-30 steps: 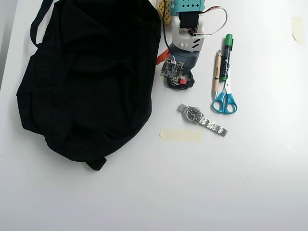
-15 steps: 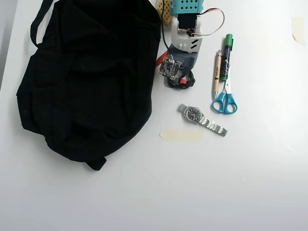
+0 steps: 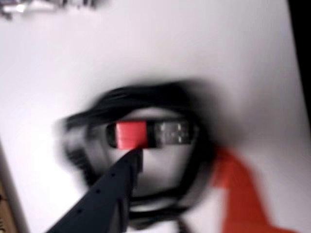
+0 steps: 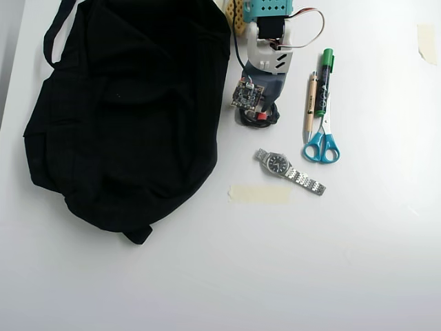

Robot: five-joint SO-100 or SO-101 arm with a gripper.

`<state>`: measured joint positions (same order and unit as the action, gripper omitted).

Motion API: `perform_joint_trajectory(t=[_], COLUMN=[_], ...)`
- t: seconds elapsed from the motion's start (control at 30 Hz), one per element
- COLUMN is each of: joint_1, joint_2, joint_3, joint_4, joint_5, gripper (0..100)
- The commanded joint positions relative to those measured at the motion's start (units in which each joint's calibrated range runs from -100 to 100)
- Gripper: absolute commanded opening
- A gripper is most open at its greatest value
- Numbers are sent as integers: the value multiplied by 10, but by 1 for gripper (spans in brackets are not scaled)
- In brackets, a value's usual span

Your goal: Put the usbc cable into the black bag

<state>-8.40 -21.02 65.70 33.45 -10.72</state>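
Note:
The USB-C cable (image 3: 146, 133) is a black coil with a separate red and metal USB stick inside it, lying on the white table. In the blurred wrist view my gripper (image 3: 177, 155) is open just above it. The dark finger (image 3: 116, 189) points at the USB stick and the orange finger (image 3: 238, 189) is at the coil's right side. In the overhead view the gripper (image 4: 259, 116) hangs over the cable (image 4: 267, 121), just right of the black bag (image 4: 124, 103). The bag lies flat at the left, and no opening shows.
Right of the arm lie a pen (image 4: 310, 103), a green marker (image 4: 324, 76) and blue-handled scissors (image 4: 321, 145). A metal wristwatch (image 4: 286, 169) and a strip of tape (image 4: 258, 194) lie in front of the cable. Another tape piece (image 4: 427, 41) sits far right.

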Motion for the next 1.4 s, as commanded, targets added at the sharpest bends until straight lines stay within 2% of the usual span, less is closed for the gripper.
perform_joint_trajectory(t=[0.0, 0.43, 0.5, 0.57, 0.73, 0.9, 1.13, 1.37], joint_1=[-4, -3, -3, -2, -1, 2, 71, 238], joint_2=[4, -6, -6, -6, -20, -133, -331, -371], joint_3=[-8, -48, -102, -194, -375, -390, -295, -298], joint_4=[7, 31, 65, 160, 301, 311, 333, 349], joint_5=[16, 25, 39, 43, 56, 56, 57, 77], gripper=[2, 2, 2, 2, 2, 2, 2, 2])
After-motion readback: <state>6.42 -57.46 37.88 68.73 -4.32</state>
